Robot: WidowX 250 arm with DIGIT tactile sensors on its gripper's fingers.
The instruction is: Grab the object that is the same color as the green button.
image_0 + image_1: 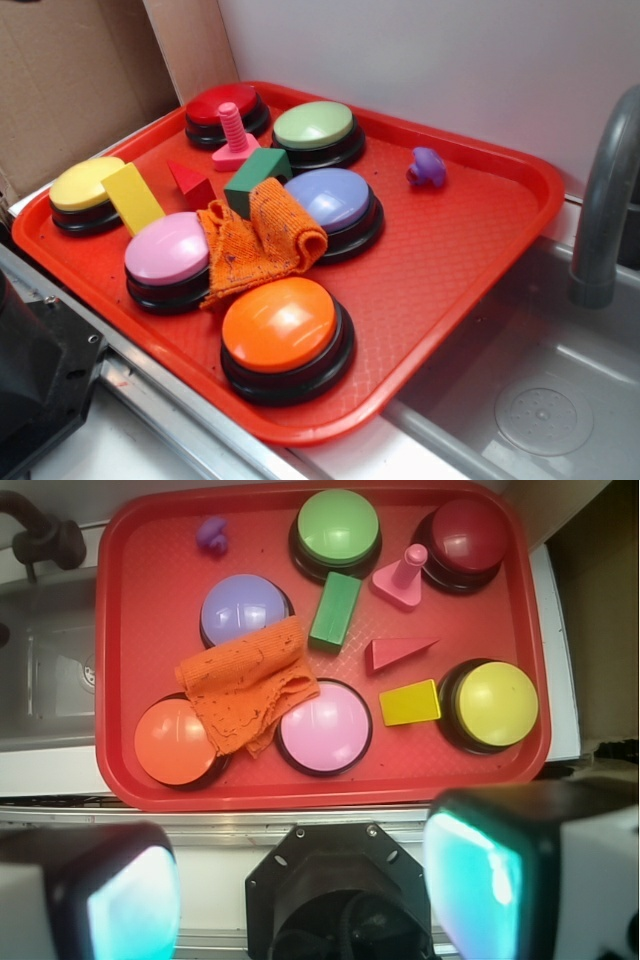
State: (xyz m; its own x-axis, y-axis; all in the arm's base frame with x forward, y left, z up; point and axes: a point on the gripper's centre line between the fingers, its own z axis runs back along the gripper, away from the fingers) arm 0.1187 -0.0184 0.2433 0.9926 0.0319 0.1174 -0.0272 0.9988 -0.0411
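Red plastic tray holds everything. The green button sits near its far edge; the dark green block lies just beside it, next to the lilac button. The tool hangs spread apart, well short of the tray.

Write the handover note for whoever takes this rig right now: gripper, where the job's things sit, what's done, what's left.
Gripper: open, empty, high above the near edge of the red tray, nothing between its fingers.
Green block: lies on the tray between the green button and the lilac button, next to the orange cloth, which does not cover it.
Nearby, not wanted: red wedge, yellow block, pink bolt.
Done: nothing; the block is untouched.
Left: move over the green block, descend, close on it, lift. Probably keep clear of the cloth's edge.
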